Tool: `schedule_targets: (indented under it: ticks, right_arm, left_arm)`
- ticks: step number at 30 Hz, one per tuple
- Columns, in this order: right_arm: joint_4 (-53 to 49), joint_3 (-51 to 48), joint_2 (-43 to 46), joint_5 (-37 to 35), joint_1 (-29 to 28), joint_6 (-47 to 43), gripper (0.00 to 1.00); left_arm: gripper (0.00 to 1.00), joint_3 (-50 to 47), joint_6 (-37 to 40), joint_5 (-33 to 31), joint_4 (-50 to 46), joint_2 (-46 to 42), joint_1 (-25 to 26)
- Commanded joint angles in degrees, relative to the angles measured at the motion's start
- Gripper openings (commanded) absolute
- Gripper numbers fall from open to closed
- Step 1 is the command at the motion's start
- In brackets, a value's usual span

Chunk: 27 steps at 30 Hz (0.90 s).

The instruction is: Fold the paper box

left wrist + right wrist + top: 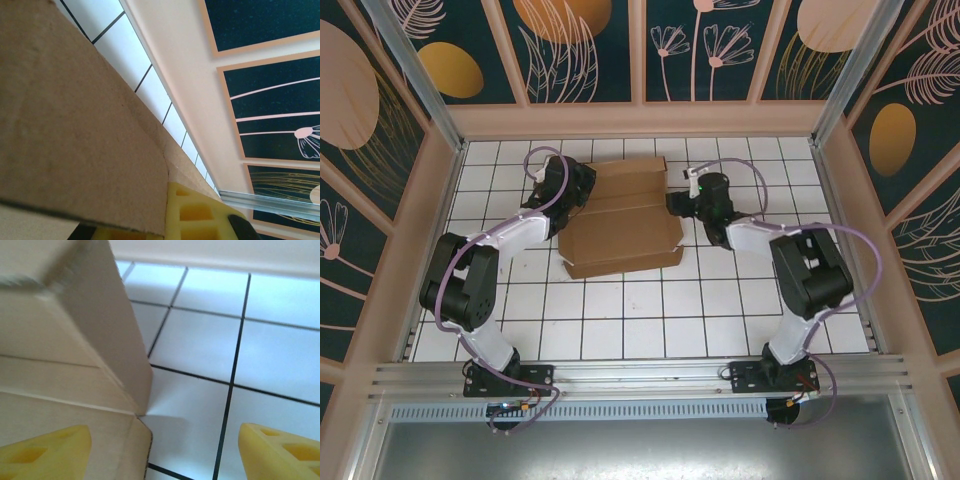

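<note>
The paper box (620,215) is found on the far middle part of the white tiled tabletop (650,320), lying between the two arms. It is seen as a brown cardboard sheet that is partly folded, with creased panels stepped one behind another and its widest panel nearest the arm bases.

The left hand (578,193) is placed at the left edge of the box, toward the far end. In the left wrist view a broad cardboard flap (75,125) is shown running across the left half of the picture, and one yellow finger (192,215) is seen against its lower edge, with a sliver of yellow below the flap on the other side. The left hand is closed tight, and the flap is pinched between its fingers.

The right hand (677,203) is placed at the right edge of the box. In the right wrist view its yellow fingers (277,450) are spread wide apart, and nothing is gripped by them. The left finger is seen over a flat panel of the box (60,385), the right finger over bare tiles. A raised side flap with a sharp corner is seen standing up from the tiles just ahead of the hand (165,432).

The tabletop is bordered by a pale frame and by dark panels painted with plant shapes (700,50).
</note>
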<state>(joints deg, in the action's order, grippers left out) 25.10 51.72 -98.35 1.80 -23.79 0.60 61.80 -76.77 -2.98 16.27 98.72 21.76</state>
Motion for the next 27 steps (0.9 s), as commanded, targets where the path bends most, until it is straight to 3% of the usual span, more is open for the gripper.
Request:
schedule_targets:
  ticks: [1, 5, 8, 11, 18, 27]
  right_arm:
    - [12.3, -4.4, 5.5, 8.8, 3.1, 3.2, 0.75]
    - [13.0, -4.6, 5.1, 7.8, 3.9, 1.1, 0.68]
    - [15.9, -5.7, 2.6, 11.8, 2.6, -6.3, 0.62]
    - [15.2, -4.2, 0.4, 8.6, 0.4, -10.1, 0.63]
    - [13.4, 1.8, -2.7, 13.0, 0.8, -3.0, 0.68]
    - [6.6, 7.7, -8.4, 6.4, -2.1, -11.2, 0.68]
  left_arm:
    - [0.00, -1.1, 0.5, 0.3, -5.9, 1.9, 0.2]
    - [0.00, -1.2, 0.5, 0.5, -5.9, 1.8, 0.2]
    - [0.00, -1.2, 0.4, 0.7, -5.9, 1.7, 0.2]
    - [0.00, -1.2, 0.4, 0.9, -5.9, 1.7, 0.2]
    - [0.00, -1.2, 0.6, 1.5, -6.0, 2.8, 0.2]
    - [0.00, 0.3, 1.2, 1.6, -7.0, 2.6, 0.2]
